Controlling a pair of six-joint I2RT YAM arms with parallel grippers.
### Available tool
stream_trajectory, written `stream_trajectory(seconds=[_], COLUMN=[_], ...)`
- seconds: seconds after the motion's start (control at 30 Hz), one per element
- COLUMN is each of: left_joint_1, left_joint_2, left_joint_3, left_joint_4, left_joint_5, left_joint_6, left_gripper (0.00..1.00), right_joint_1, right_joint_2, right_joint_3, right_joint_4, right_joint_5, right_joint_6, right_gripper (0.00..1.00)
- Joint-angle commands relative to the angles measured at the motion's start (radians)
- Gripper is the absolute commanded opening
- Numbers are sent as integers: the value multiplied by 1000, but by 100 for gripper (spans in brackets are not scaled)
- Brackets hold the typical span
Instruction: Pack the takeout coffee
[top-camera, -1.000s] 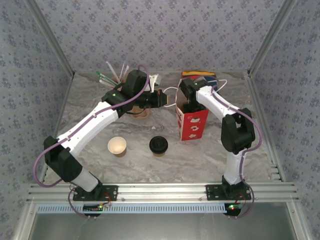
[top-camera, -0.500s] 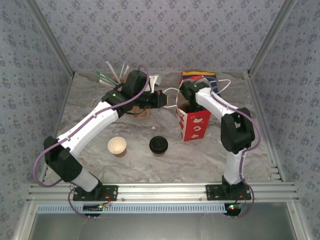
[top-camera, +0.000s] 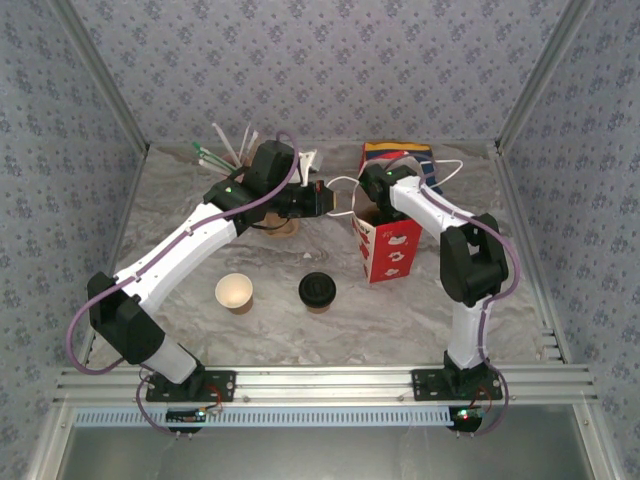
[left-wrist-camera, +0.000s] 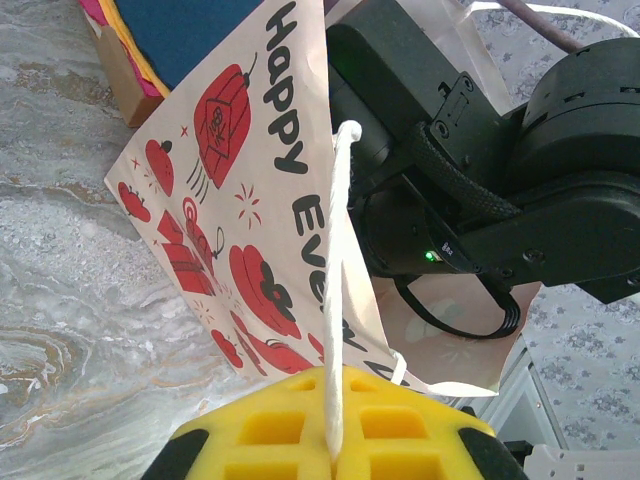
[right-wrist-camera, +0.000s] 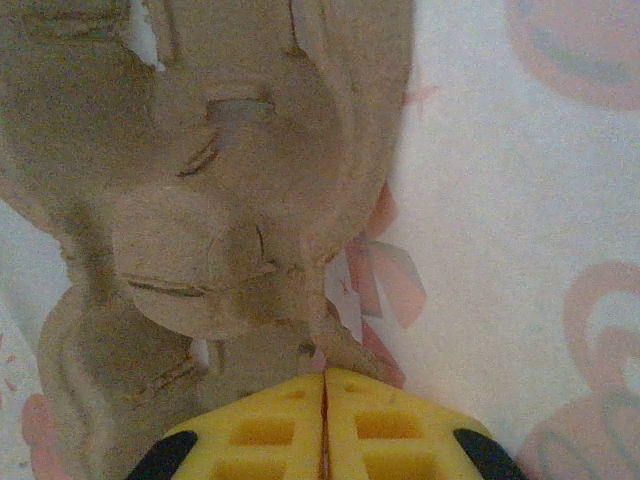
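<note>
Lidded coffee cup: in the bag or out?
Out. The lidded cup stands upright on the table, apart from the red-and-white bag.

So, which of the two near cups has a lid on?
The right cup, with the black lid; the left cup is open, showing its cream inside.

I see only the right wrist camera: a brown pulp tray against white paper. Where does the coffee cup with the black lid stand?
Observer: The lidded cup stands on the table, outside the bag, on the side nearer the arm bases.
Operator: Does something hold the bag?
Observer: The left gripper is shut on the bag's white cord handle.
Operator: What else is near the cup?
Observer: A lidless paper cup stands to its left.
</note>
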Motion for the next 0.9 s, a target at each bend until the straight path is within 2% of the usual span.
stream_trajectory(seconds=[0.0,0.87], left_joint_1=[2,4], left_joint_2=[8,17], left_joint_3=[49,56], left_joint_4=[-19,-24], left_joint_5=[19,24], left_joint_6=[11,16], left_gripper=[0,0], right_joint_1=[-6,-17], right_joint_2=[35,53], right_joint_3=[-14,-28], right_joint_4=[-28,-14], right_joint_5=[26,30], right_joint_6=[-12,-15], right_gripper=[9,9])
